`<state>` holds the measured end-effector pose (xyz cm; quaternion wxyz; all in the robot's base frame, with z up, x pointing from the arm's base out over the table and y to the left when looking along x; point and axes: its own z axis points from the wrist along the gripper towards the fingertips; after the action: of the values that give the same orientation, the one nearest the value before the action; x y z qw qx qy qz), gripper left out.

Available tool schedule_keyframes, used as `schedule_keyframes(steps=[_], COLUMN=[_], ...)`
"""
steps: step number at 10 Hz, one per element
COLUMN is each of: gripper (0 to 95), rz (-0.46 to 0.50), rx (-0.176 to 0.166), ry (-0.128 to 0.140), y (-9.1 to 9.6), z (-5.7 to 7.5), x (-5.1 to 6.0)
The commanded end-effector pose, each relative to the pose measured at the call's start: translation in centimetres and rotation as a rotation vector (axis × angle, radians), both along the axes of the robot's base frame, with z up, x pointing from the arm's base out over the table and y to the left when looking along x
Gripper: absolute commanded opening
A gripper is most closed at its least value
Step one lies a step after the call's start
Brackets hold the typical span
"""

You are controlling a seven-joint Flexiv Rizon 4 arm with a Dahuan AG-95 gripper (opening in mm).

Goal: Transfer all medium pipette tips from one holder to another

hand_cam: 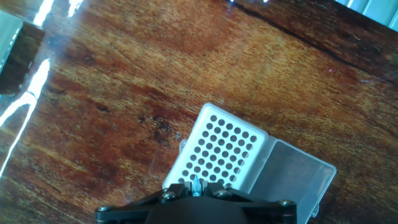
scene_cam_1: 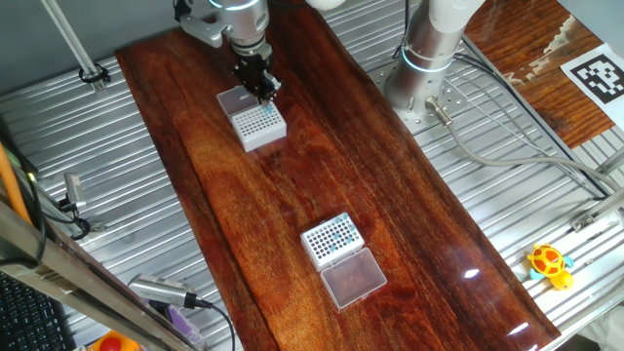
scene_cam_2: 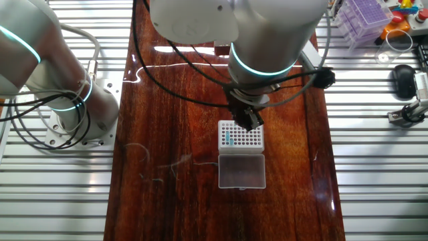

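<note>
Gripper [scene_cam_1: 265, 90] sits just above the far holder [scene_cam_1: 259, 123], the white perforated box with its clear lid [scene_cam_1: 234, 98] flipped open beside it. Fingers look pinched on one teal tip [hand_cam: 196, 185], seen between the pads in the hand view, over the holder's near edge. A few medium pipette tips [scene_cam_2: 228, 138] already stand in a short column at one edge of this holder in the other fixed view; most holes there are empty. More blue tips [scene_cam_1: 336, 234] remain in the second holder [scene_cam_1: 331, 241], well apart down the wooden table [scene_cam_1: 234, 214] from the far holder. Risks, as I judge: the tip misses a hole and tilts or drops onto the table if alignment is off; fingers could nudge the neighbouring seated tips; pressing off-centre may shift the light holder.
</note>
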<state>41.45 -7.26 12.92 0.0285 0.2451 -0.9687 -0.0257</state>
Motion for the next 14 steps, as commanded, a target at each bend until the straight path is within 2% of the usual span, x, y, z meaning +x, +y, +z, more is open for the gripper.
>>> schedule_keyframes(steps=[1, 6, 14], gripper=[0.0, 0.0, 0.0], rz=[0.000, 0.006, 0.017], rx=[-0.002, -0.005, -0.011], ry=[-0.005, -0.007, -0.011], y=[0.0, -0.3, -1.2], z=[-0.2, -0.7, -1.0], x=[-0.4, -1.2, -1.5])
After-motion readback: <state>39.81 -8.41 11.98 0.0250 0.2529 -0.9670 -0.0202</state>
